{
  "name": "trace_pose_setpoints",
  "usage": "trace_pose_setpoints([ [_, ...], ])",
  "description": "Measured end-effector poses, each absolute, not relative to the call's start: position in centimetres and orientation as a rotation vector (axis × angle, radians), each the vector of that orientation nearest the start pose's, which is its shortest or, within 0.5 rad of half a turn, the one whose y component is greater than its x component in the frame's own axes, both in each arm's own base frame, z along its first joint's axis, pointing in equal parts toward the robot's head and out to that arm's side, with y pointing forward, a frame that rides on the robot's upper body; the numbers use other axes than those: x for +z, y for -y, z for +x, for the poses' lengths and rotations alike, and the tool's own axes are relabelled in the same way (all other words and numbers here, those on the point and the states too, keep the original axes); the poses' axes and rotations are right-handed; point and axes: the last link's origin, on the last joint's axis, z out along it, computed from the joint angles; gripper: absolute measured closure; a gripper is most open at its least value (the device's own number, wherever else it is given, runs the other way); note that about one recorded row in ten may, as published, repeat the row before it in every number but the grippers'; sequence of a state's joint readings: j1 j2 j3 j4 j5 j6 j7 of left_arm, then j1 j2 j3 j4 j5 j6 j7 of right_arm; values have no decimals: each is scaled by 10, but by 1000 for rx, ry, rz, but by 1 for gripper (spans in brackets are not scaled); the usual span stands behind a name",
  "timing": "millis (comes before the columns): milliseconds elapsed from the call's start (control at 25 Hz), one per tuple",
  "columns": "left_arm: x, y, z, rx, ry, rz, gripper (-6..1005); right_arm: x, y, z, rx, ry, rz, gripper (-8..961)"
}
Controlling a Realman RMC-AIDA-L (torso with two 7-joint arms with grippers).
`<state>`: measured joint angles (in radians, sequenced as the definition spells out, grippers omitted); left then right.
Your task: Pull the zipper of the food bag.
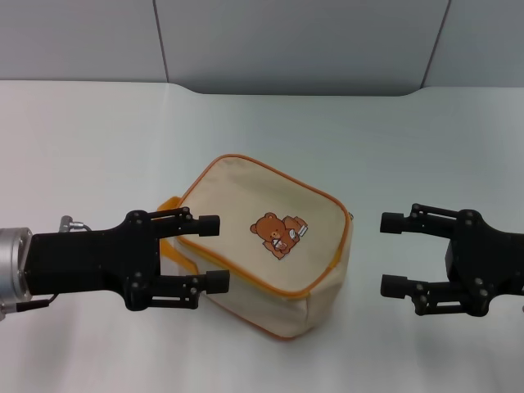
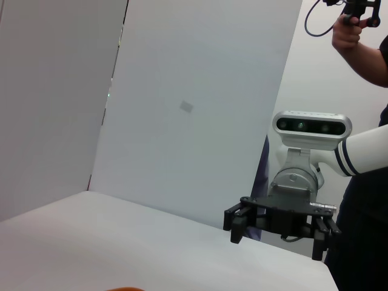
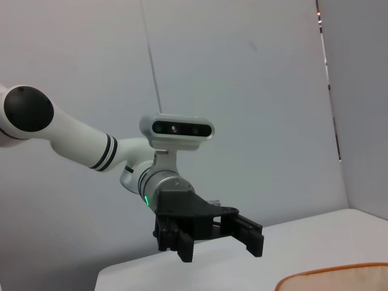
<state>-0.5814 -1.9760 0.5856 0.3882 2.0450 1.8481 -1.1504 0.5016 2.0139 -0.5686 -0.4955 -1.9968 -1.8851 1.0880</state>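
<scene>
The food bag (image 1: pixel 270 246) lies on the white table (image 1: pixel 98 139) with its bear print facing up and orange-yellow piping round that face. My left gripper (image 1: pixel 211 252) is open, with its fingertips at the bag's left side, where an orange-yellow strip (image 1: pixel 169 246) shows between the fingers. My right gripper (image 1: pixel 391 254) is open and empty, a short gap to the right of the bag. I can make out the zipper's small pull tab at the bag's right corner. The right wrist view shows the bag's corner (image 3: pixel 333 279) and the left gripper (image 3: pixel 218 244). The left wrist view shows the right gripper (image 2: pixel 277 239).
Grey wall panels (image 1: pixel 286 41) stand behind the table's far edge. A person (image 2: pixel 364 48) holding a controller stands behind the right arm in the left wrist view.
</scene>
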Motion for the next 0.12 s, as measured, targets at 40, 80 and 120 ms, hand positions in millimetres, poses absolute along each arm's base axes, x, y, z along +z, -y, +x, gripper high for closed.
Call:
trace_pose_setpoints([
  [40,10,-296,-257,-1003,438,-2909,173,18,-283,265,1032,-322,-2816,120],
  [80,10,-296,-258,-1002,438,-2910,173,18,-283,265,1033,-322,-2815,120],
  [120,10,-296,-258,-1002,439,-2910,173,18,-283,265,1035,-322,-2815,120],
])
